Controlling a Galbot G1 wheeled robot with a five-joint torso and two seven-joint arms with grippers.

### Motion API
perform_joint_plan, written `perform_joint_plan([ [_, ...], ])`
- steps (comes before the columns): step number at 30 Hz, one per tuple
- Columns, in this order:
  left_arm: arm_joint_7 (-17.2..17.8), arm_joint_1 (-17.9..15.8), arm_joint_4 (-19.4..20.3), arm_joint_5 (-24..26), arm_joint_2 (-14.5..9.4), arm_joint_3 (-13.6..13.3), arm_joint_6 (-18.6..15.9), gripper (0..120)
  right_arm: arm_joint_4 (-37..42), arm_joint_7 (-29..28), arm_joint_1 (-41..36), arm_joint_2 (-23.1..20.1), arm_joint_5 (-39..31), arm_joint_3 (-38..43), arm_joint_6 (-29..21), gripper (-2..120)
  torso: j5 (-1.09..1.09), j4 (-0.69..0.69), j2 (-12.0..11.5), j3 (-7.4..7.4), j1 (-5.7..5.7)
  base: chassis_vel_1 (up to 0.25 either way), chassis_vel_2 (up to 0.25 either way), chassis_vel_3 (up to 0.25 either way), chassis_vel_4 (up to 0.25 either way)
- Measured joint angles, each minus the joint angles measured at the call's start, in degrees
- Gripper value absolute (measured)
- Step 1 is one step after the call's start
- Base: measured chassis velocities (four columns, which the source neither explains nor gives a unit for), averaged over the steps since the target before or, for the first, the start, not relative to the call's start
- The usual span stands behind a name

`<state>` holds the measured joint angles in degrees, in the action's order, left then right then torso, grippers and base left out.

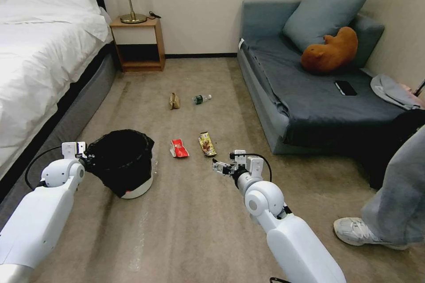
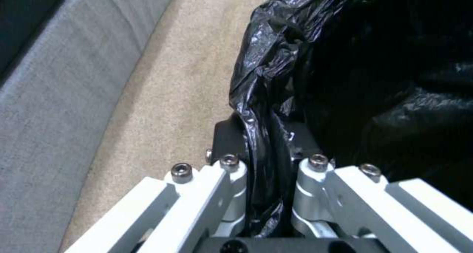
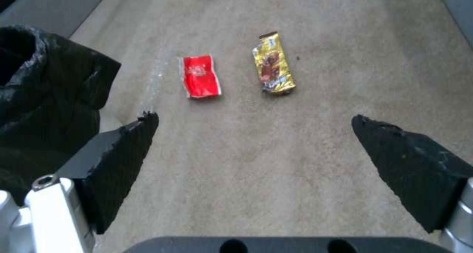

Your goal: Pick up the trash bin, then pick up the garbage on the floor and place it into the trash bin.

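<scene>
your left gripper (image 2: pixel 268 171) pinches the bag-covered rim of the small white bin with glossy black liner (image 1: pixel 121 161), tilted on the beige carpet (image 1: pixel 199 212); it's light but the plastic is slippery. your right gripper (image 3: pixel 256 146) hangs wide open, empty, above the carpet short of the thin, limp red snack wrapper (image 3: pixel 200 76); take it by an edge.

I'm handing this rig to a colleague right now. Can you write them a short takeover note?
Left gripper: shut on the trash bin rim, bag pinched between the fingers; bin tilted.
Right gripper: open, empty, above the floor short of the wrappers.
Garbage on the carpet: red wrapper, yellow-brown wrapper, paper bag, bottle farther off.
Done: bin gripped.
Left: all four pieces into the bin.
</scene>
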<state>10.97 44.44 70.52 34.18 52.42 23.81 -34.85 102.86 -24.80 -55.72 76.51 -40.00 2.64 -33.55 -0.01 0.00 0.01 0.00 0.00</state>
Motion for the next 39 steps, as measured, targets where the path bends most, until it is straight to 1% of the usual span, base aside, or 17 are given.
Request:
perform_joint_plan([
  [6, -0.2, 1.4, 1.0, -0.1, 0.0, 1.0, 0.7, 8, 0.1, 0.2, -0.6, 0.0, 0.1, 0.3, 0.0, 100, 0.0, 0.0, 0.0, 0.0, 0.0, 0.0, 0.0, 0.0, 0.0],
  [9, -0.5, 2.2, 1.3, -0.7, 0.1, 2.3, 2.3, 8, 0.0, 0.3, -1.1, 0.3, 0.8, 0.3, 0.3, 100, 0.0, 0.0, 0.0, 0.0, 0.0, 0.0, 0.0, 0.0, 0.0],
  [12, -0.6, 2.6, 1.6, -0.9, -0.1, 2.9, 2.9, 7, 0.0, 0.3, -1.3, 0.3, 1.1, 0.3, 0.4, 100, 0.0, 0.0, 0.0, 0.0, 0.0, 0.0, 0.0, 0.0, 0.0],
  [14, -0.6, 3.5, 3.0, -1.2, -0.5, 4.4, 4.2, 7, -0.1, 0.6, -1.6, 0.3, 1.5, 0.4, 0.8, 100, 0.0, 0.0, 0.0, 0.0, 0.0, 0.0, 0.0, 0.0, 0.0],
  [15, -0.6, 3.5, 3.0, -1.2, -0.5, 4.4, 4.2, 7, -0.1, 0.6, -1.6, 0.3, 1.5, 0.4, 0.8, 100, 0.0, 0.0, 0.0, 0.0, 0.0, 0.0, 0.0, 0.0, 0.0],
  [17, -0.4, 4.4, 4.9, -2.2, -0.8, 6.2, 5.4, 6, 0.0, 0.9, -1.6, 0.2, 1.6, 0.4, 1.0, 100, 0.0, 0.01, 0.0, 0.0, 0.0, 0.0, 0.0, 0.0, 0.0],
  [19, -0.3, 4.6, 5.4, -2.4, -0.9, 6.5, 5.6, 6, 0.0, 1.0, -1.6, 0.2, 1.6, 0.4, 1.0, 100, 0.0, 0.0, 0.0, 0.0, 0.0, 0.0, 0.0, 0.0, 0.0],
  [20, -0.1, 5.3, 6.9, -2.9, -1.2, 7.4, 5.8, 6, 0.0, 1.3, -1.3, 0.3, 1.7, 0.4, 1.3, 100, 0.0, 0.0, 0.0, 0.0, 0.0, 0.0, 0.0, 0.0, 0.0],
  [21, -0.1, 5.3, 6.9, -2.9, -1.2, 7.4, 5.8, 6, 0.0, 1.3, -1.3, 0.3, 1.7, 0.4, 1.3, 100, 0.0, 0.0, 0.0, 0.0, 0.0, 0.0, 0.0, 0.0, 0.0],
  [23, 0.0, 6.4, 9.2, -3.8, -1.7, 8.6, 6.2, 6, 0.0, 1.9, -1.1, 0.4, 1.8, 0.3, 1.7, 100, 0.0, 0.01, 0.0, 0.0, 0.0, 0.0, 0.0, 0.0, 0.0],
  [24, 0.0, 6.4, 9.2, -3.8, -1.7, 8.6, 6.2, 6, 0.0, 1.9, -1.1, 0.4, 1.8, 0.3, 1.7, 100, 0.0, 0.01, 0.0, 0.0, 0.0, 0.0, 0.0, 0.0, 0.0],
  [26, 0.1, 7.7, 11.4, -4.3, -2.3, 9.8, 6.3, 6, -0.1, 2.7, -1.0, 0.4, 2.0, 0.2, 2.4, 100, 0.01, 0.01, 0.0, 0.0, 0.0, 0.0, 0.0, 0.0, 0.0],
  [27, 0.1, 7.7, 11.4, -4.3, -2.3, 9.8, 6.3, 6, -0.1, 2.7, -1.0, 0.4, 2.0, 0.2, 2.4, 100, 0.01, 0.01, 0.0, 0.0, 0.0, 0.0, 0.0, 0.0, 0.0],
  [29, 0.1, 9.2, 13.3, -4.5, -2.8, 11.0, 6.3, 6, -0.2, 3.4, -1.0, 0.4, 2.2, 0.0, 2.9, 100, 0.0, 0.01, 0.0, 0.0, 0.0, 0.0, 0.0, 0.0, 0.0],
  [30, 0.1, 9.2, 13.3, -4.5, -2.8, 11.0, 6.3, 6, -0.2, 3.4, -1.0, 0.4, 2.2, 0.0, 2.9, 100, 0.0, 0.01, 0.0, 0.0, 0.0, 0.0, 0.0, 0.0, 0.0],
  [32, 0.2, 10.7, 15.1, -4.4, -3.6, 12.1, 6.2, 6, -0.2, 4.0, -1.0, 0.4, 2.3, -0.1, 3.4, 100, 0.0, 0.0, 0.0, 0.0, 0.0, 0.0, 0.0, 0.0, 0.0],
  [39, 0.4, 12.2, 17.0, -3.7, -5.3, 13.7, 5.9, 5, -0.9, 4.8, -1.0, 0.3, 2.6, -0.1, 4.0, 100, 0.0, 0.0, 0.0, 0.0, 0.0, 0.0, 0.0, 0.0, 0.0],
])
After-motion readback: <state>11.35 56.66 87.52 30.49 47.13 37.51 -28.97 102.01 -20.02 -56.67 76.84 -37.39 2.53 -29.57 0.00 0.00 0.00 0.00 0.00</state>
